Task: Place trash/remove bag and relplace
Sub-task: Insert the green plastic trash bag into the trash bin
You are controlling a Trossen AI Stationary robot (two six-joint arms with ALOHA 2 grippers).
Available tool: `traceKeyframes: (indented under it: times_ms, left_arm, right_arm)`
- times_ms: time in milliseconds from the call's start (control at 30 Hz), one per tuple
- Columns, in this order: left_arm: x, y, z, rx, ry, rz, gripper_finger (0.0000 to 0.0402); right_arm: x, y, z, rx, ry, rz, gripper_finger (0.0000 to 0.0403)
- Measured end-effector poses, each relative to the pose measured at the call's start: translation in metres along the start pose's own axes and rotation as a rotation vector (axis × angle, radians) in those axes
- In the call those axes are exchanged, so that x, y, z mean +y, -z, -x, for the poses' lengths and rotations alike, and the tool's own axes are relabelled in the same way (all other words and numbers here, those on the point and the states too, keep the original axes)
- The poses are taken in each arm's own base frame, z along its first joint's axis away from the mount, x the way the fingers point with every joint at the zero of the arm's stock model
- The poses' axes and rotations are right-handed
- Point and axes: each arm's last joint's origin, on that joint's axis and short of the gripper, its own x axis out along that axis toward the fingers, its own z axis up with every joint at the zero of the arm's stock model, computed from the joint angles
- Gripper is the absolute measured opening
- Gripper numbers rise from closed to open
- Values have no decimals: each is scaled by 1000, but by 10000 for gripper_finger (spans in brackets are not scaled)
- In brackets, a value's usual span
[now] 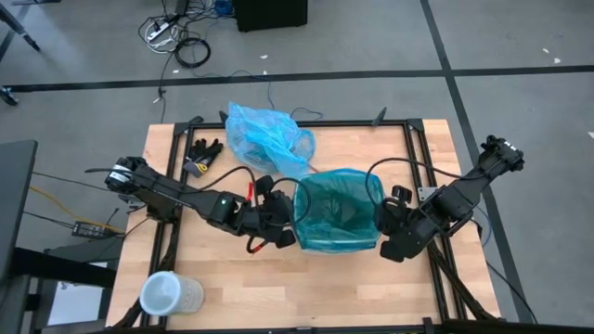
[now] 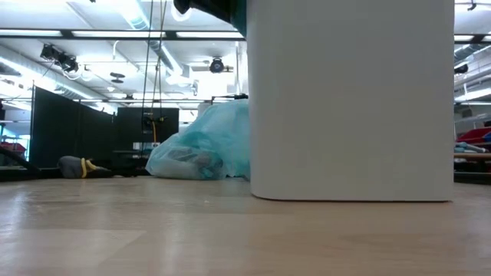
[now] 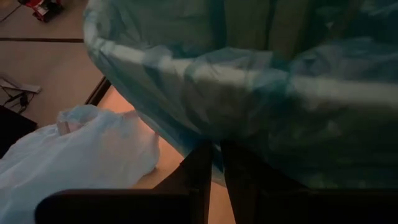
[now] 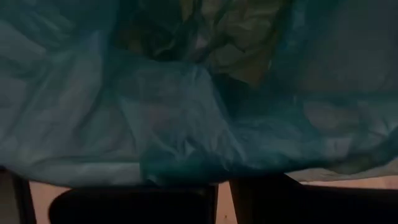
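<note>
A grey workshop floor with cables surrounds a pale wooden tabletop [image 1: 278, 297] framed by black rails. At its middle stands a white bin [image 2: 349, 100] lined with a darker teal-green plastic bag [image 1: 336, 209] draped over its rim.

The left gripper [image 1: 281, 221] sits at one side of that rim, its jaws nearly pressed together and, as the left wrist view suggests, pinching the hanging edge of the teal film. The right gripper [image 1: 397, 237] is at the opposite side, jaws pressed together against the liner; whether film is caught between them cannot be told.

Well beyond the left jaws, toward the far edge, lies the thin, crinkly light sky-blue plastic bin liner [image 1: 267, 135], bundled with pale scraps of trash faintly showing inside in the low view. Black gloves [image 1: 204, 151] lie beside it.

Judging by this, the filled bag is already out and the replacement is nearly seated; what seems left is tidying the rim and letting go.
</note>
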Motion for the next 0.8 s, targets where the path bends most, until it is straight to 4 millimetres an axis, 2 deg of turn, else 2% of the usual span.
traceKeyframes:
  times_ms: [367, 633, 800]
  left_arm:
    - [1, 2, -1, 4, -53, -22, 51]
    - [-13, 13, -16, 44, -74, -90, 51]
    - [-20, 15, -14, 25, -105, -106, 48]
  right_arm:
    - [-1, 5, -10, -30, 67, -14, 23]
    - [-1, 9, -16, -43, 87, -38, 22]
    - [-1, 9, -16, -46, 87, -62, 22]
